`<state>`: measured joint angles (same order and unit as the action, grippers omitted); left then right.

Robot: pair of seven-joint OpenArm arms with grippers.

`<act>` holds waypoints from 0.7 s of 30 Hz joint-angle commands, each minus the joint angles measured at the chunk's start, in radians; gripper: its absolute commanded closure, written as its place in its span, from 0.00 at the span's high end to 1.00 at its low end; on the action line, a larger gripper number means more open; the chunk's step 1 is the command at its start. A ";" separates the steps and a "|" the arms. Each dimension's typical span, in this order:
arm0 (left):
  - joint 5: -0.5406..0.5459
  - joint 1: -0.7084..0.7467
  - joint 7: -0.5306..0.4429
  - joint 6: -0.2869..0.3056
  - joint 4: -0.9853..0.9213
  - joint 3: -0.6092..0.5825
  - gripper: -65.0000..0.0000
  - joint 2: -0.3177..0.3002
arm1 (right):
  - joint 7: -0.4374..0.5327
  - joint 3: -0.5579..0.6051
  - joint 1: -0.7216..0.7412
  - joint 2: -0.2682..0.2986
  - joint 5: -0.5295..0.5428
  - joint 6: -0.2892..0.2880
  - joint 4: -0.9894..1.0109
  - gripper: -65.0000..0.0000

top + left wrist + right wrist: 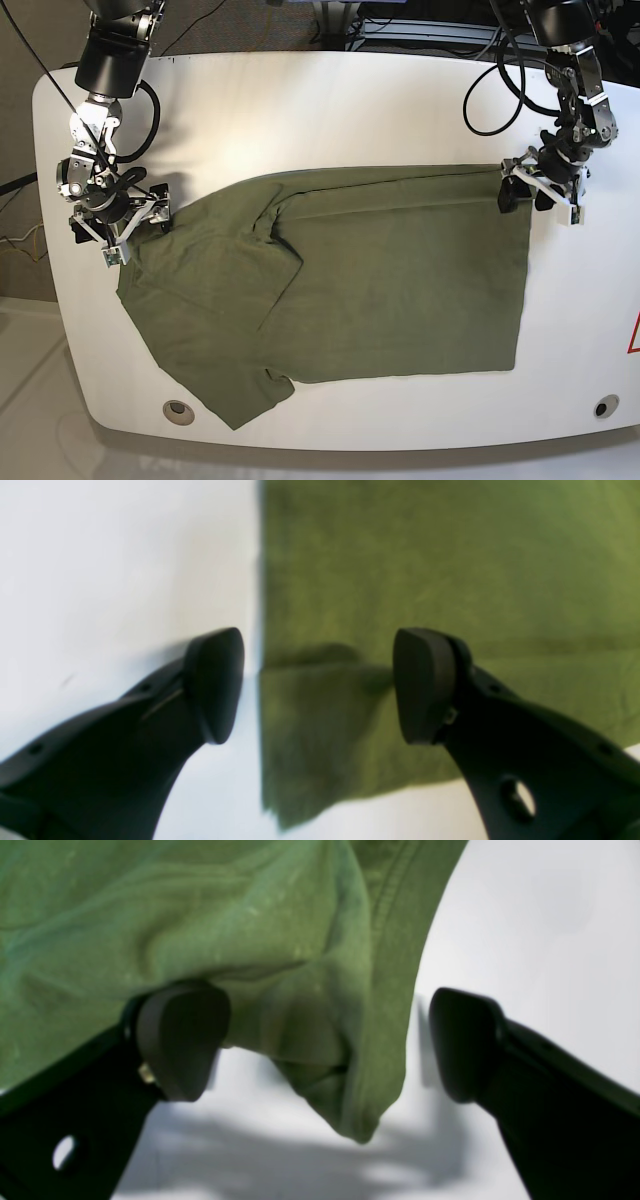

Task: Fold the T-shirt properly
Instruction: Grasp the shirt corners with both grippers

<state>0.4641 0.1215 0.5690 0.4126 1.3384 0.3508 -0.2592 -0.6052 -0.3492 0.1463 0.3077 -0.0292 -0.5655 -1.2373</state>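
The olive-green T-shirt (400,280) lies spread across the white table (330,110), with its straight hem at the right and its sleeves at the left. My left gripper (537,193) stands open at the hem's far right corner. In the left wrist view it (318,685) straddles the shirt's edge (450,570), one finger over bare table and the other over cloth. My right gripper (118,222) is open at the shirt's far left end. In the right wrist view a bunched, seamed fold of the shirt (345,1050) lies on the table between its wide-apart fingers (330,1045).
Black cables (490,90) loop over the table's far right by the left arm. Two round holes (178,408) (600,407) sit near the front edge. The shirt's lower left sleeve (235,400) reaches close to that edge. A red mark (634,335) shows at the right rim.
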 commanded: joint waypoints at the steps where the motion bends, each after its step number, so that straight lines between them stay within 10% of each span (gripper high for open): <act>1: -0.024 0.011 0.081 -0.008 -0.026 -0.029 0.67 0.008 | -0.022 0.000 0.003 0.009 -0.024 -0.001 -0.005 1.00; 5: -0.024 0.011 0.082 -0.008 -0.026 -0.058 0.62 0.014 | -0.023 0.000 -0.004 0.009 -0.024 -0.001 -0.005 1.00; 12: -0.024 0.011 0.082 -0.008 -0.026 -0.091 0.08 0.019 | -0.023 0.000 -0.024 0.009 -0.024 -0.004 -0.009 1.00; 21: -0.024 0.011 0.084 -0.008 -0.027 -0.086 0.00 0.019 | -0.023 0.000 -0.029 0.006 -0.024 -0.006 -0.002 0.41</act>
<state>0.4908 0.1165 0.5503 0.4164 1.3235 0.2691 -0.2386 -0.5808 -0.3473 0.1184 0.3046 -0.0143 -0.5774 -1.2400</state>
